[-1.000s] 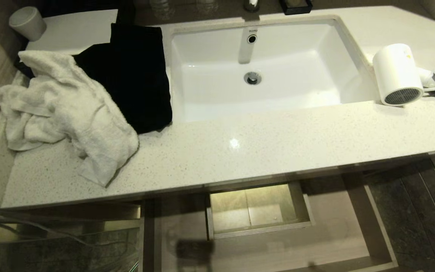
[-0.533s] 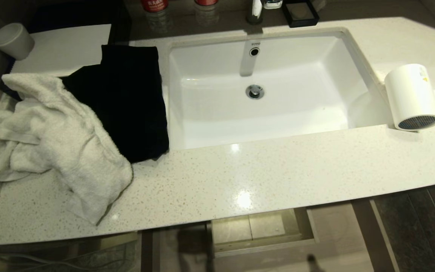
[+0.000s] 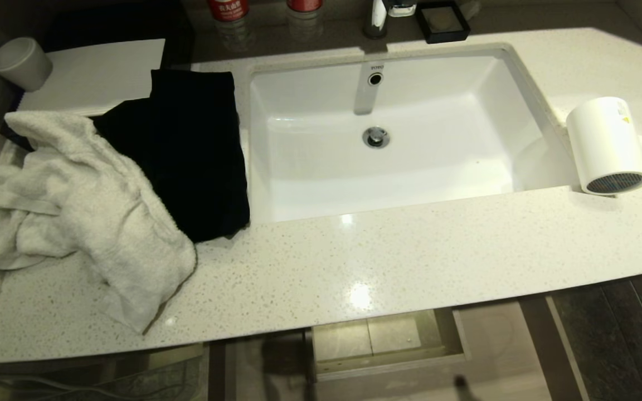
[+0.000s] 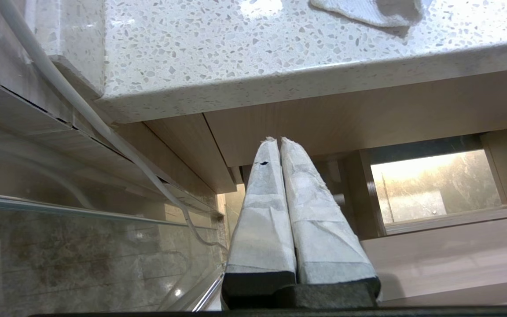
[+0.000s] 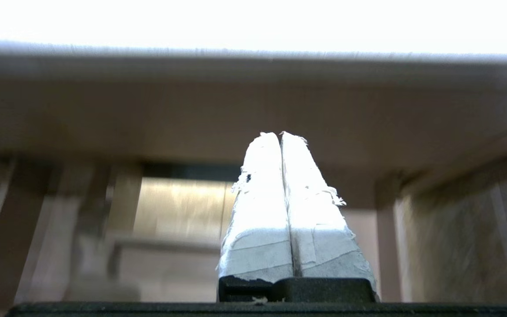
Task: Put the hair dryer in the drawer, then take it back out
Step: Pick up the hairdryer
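Progress on the task looks to be at an in-between point, and the frames alone do not settle which half it belongs to. The hair dryer (image 3: pixel 606 145) lies on its side on the speckled countertop (image 3: pixel 399 262), just right of the sink (image 3: pixel 388 145), with its grey mesh grille facing the front edge and its bundled cord running off the right side of the head view. Nothing is holding it. The drawer (image 3: pixel 494 345) below the counter stands pulled open, its pale wood floor and the boxed cutout (image 3: pixel 382 340) at its back showing under the counter lip, and no dryer can be seen in the part that shows.

Neither arm appears in the head view. The left gripper (image 4: pixel 278 140) sits low in front of the vanity, below the counter edge, fingers pressed together and gripping nothing. The right gripper (image 5: pixel 280 134) is likewise under the counter line facing the open drawer, its taped fingers clenched on nothing (the tips meet with no gap).

As a judgement: either the dryer has yet to go in, in which case both halves of the job remain, or it is already back out and only closing up would be left. On the left of the counter a cream towel (image 3: pixel 76 206) and a black cloth (image 3: pixel 187 150) lie well apart from the dryer, so they should not hinder a reach toward it.
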### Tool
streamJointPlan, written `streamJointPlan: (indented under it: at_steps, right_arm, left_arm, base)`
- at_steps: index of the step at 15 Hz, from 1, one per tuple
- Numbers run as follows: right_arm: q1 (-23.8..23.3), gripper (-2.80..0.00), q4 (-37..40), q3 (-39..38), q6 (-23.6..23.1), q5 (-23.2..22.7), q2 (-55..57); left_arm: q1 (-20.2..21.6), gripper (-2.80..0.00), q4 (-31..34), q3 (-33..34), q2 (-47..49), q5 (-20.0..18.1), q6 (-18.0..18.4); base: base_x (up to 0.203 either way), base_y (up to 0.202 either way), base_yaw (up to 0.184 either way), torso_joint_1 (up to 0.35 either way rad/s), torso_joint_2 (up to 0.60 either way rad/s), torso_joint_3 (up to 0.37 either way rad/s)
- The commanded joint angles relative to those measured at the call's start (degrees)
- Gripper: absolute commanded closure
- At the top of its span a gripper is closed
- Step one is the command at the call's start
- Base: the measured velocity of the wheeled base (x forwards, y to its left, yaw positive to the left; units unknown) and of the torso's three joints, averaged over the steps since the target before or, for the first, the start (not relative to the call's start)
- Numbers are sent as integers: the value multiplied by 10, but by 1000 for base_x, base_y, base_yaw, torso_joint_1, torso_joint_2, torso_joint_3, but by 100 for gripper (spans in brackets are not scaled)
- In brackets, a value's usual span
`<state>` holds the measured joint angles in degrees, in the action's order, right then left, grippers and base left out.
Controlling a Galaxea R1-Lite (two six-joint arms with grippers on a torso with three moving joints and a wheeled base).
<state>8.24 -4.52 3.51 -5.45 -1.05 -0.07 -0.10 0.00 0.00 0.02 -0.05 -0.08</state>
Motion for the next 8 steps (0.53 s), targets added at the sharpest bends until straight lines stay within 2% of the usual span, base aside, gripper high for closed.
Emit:
streamJointPlan:
  at_steps: [1,3,5,8]
  right_arm:
    - [0,0,66,145,-4,5,-20]
    - [-1,0,184,319,-10,11,17]
    - [-2,0,309,474,-15,21,107]
    - [0,0,389,599,-19,36,270]
  left_arm:
    - [0,0,1,0,0,0,0]
    - [0,0,0,1,0,0,0]
    - [0,0,0,0,0,0,0]
    - [0,0,0,1,0,0,0]
  base:
    - [0,0,0,0,0,0]
    - [0,0,0,0,0,0]
    - [0,0,0,0,0,0]
    - [0,0,0,0,0,0]
